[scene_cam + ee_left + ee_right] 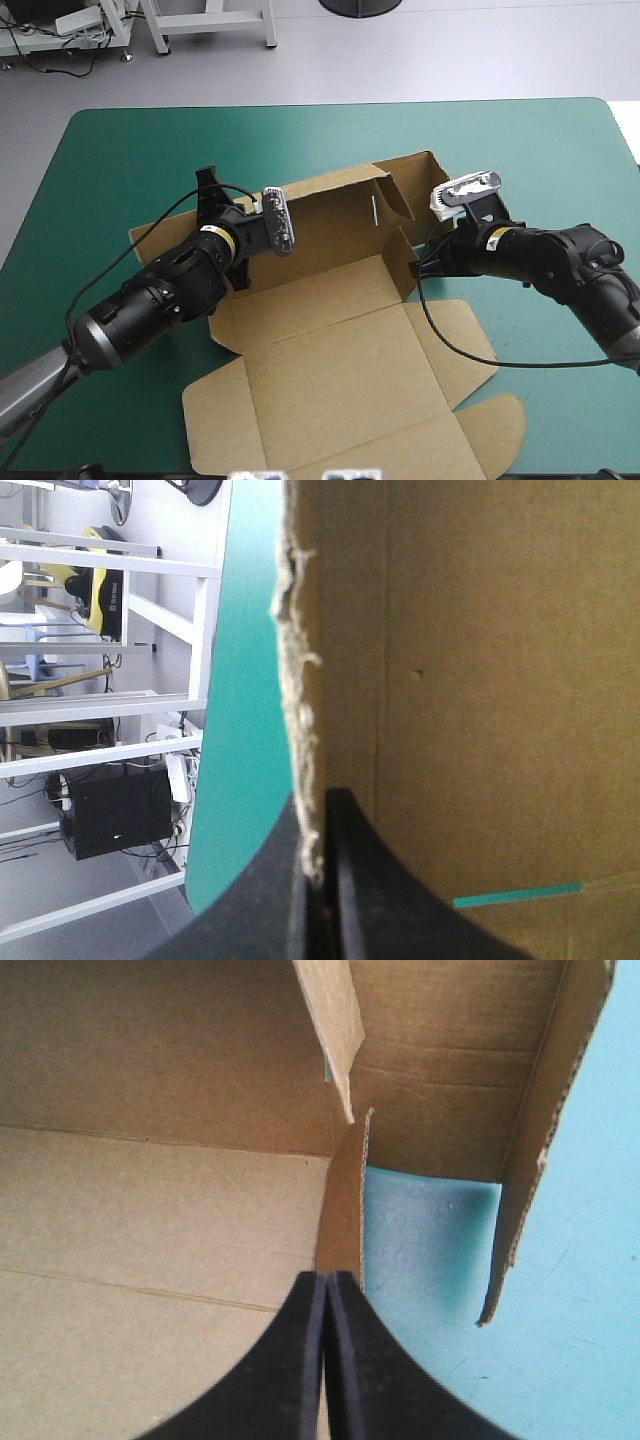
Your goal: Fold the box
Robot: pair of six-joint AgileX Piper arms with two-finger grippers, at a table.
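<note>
Left wrist view: left hand (320, 812) pinches frayed box (480, 680) edge; right hand (327, 1278) is shut, empty, beside flap (342, 1200)

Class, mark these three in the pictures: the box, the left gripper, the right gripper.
box (330, 370), high view, on its flat middle panel.
left gripper (322, 815), left wrist view, between the fingertips pinching a board edge.
right gripper (327, 1280), right wrist view, between the fingertips at an upright flap.

Bright, even overhead light; the box (330, 350) throws soft shadows on the teal-green cover (120, 180)
</note>
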